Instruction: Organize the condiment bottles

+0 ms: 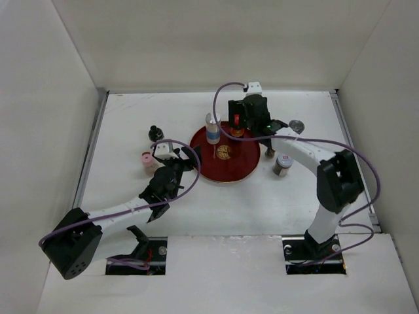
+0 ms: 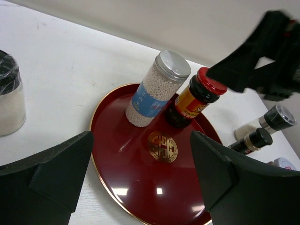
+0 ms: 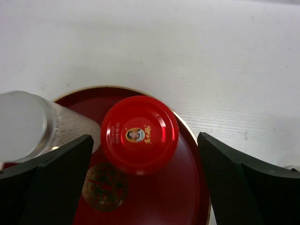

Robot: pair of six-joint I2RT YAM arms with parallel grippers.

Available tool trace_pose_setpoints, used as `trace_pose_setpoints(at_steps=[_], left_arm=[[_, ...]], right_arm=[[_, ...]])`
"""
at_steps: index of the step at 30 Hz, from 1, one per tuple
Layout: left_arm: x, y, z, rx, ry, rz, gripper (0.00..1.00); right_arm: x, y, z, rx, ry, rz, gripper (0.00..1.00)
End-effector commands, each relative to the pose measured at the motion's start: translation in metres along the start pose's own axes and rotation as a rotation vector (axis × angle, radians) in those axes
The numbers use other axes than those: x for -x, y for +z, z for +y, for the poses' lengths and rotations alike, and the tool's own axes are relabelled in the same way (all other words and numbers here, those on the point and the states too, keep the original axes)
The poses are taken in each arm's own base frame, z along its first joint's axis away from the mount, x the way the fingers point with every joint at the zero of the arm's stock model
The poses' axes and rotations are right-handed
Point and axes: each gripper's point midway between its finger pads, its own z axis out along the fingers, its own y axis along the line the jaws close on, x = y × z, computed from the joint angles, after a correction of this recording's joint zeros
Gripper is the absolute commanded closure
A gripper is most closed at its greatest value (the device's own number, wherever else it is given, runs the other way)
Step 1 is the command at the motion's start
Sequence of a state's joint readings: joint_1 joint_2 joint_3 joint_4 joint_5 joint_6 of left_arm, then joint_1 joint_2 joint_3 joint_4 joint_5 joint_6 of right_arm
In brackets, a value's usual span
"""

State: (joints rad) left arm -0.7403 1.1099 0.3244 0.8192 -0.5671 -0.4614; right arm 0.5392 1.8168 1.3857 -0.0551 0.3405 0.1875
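Note:
A tall white jar with a blue band (image 1: 213,129) and a red-lidded dark jar (image 1: 237,126) stand on the back of the round red tray (image 1: 226,171). My right gripper (image 1: 241,120) is open. In the right wrist view (image 3: 145,145) its jaws stand wide on either side of the red lid (image 3: 139,133), clear of it. My left gripper (image 1: 188,156) is open and empty at the tray's left rim, and in the left wrist view (image 2: 140,154) it faces the two jars (image 2: 157,89) (image 2: 197,96). A pink-lidded jar (image 1: 146,160) and a black-capped jar (image 1: 155,133) stand left of the tray.
Right of the tray stand a silver-lidded jar (image 1: 283,164), a small dark bottle (image 1: 270,152) and another silver-lidded one (image 1: 296,125). Two black-capped bottles (image 2: 253,140) (image 2: 276,117) show in the left wrist view. White walls enclose the table on three sides.

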Motion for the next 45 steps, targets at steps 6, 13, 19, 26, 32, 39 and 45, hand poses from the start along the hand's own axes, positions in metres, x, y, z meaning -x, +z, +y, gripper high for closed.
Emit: trace_pose_setpoints(at_steps=[6,13,19,26,32,39,45], left_arm=[[0.009,-0.002,-0.010,-0.036,-0.043,-0.032,0.16],[0.009,-0.002,-0.011,-0.039,-0.046,-0.031,0.16],[0.004,-0.001,-0.011,-0.037,-0.043,-0.017,0.16],[0.003,0.000,-0.012,-0.041,-0.045,-0.014,0.16],[0.002,0.000,-0.010,-0.036,-0.042,-0.012,0.16],[0.001,0.001,-0.010,-0.034,-0.042,-0.011,0.16],[0.004,0.000,-0.008,-0.031,-0.046,-0.019,0.16]], right_arm=[[0.060,-0.079,-0.126,-0.320,0.199,-0.251,0.04],[0.001,-0.080,-0.228,-0.612,0.214,-0.138,0.00],[-0.015,-0.045,-0.211,-0.463,0.254,-0.070,0.00],[-0.028,-0.028,-0.213,-0.458,0.269,-0.028,0.02],[-0.005,-0.043,-0.224,-0.504,0.306,-0.126,0.49],[0.091,-0.109,-0.181,-0.414,0.255,-0.436,0.49],[0.093,-0.126,-0.099,-0.212,0.211,-0.438,0.49]])
